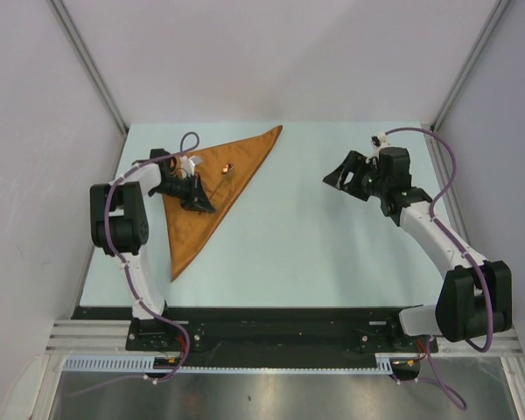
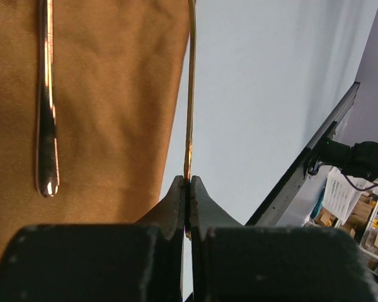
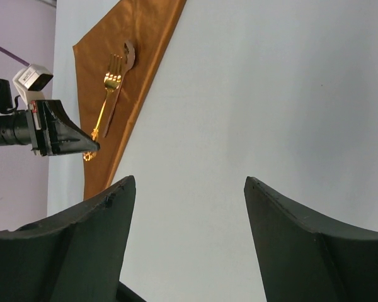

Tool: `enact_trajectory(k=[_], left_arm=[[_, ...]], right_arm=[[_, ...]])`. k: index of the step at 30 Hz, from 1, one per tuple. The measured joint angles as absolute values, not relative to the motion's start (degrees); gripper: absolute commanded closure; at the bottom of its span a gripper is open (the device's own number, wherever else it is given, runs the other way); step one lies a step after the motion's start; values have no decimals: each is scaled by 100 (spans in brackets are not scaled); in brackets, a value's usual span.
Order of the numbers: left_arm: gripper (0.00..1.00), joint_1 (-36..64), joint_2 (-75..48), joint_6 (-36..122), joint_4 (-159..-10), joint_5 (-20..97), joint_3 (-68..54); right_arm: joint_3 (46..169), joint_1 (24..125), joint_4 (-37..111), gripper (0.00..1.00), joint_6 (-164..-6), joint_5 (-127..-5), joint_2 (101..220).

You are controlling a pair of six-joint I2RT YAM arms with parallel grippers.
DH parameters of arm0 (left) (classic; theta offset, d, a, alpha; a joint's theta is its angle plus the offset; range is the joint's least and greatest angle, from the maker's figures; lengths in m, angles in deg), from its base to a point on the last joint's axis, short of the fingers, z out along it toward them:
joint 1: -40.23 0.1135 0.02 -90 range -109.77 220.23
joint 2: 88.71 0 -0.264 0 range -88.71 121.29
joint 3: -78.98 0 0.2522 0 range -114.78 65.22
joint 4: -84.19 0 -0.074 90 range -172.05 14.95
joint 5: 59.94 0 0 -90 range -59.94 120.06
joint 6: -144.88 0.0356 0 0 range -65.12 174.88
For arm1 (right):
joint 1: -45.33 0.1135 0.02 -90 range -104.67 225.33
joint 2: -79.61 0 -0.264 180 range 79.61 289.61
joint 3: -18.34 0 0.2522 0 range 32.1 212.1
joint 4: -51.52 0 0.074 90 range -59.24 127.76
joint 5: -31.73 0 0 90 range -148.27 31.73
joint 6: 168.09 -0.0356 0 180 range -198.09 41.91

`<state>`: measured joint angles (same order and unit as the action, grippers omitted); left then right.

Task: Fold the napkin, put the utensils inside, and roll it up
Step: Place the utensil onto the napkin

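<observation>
Left gripper (image 2: 188, 189) is pinching the fork (image 3: 113, 78) by its handle tip, probably lining it up beside the spoon (image 2: 46, 126) lying on the triangle-folded napkin (image 1: 201, 236) near the bench's (image 1: 315, 254) far-left corner. Right gripper (image 3: 189, 182) is hovering wide open, empty, far-right side.

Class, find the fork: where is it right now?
In the right wrist view, the fork is on the left, over the folded napkin, beside the spoon, its handle end pinched by the left end effector.
</observation>
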<state>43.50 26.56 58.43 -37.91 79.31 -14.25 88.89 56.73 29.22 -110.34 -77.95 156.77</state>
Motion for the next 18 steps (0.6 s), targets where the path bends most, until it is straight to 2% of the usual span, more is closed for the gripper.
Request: enact_trajectory(k=[18], left_arm=[[100, 4794, 3335, 5987, -3526, 7933, -1763]], right_arm=[[8806, 5673, 2907, 25, -10999, -7830, 15677]])
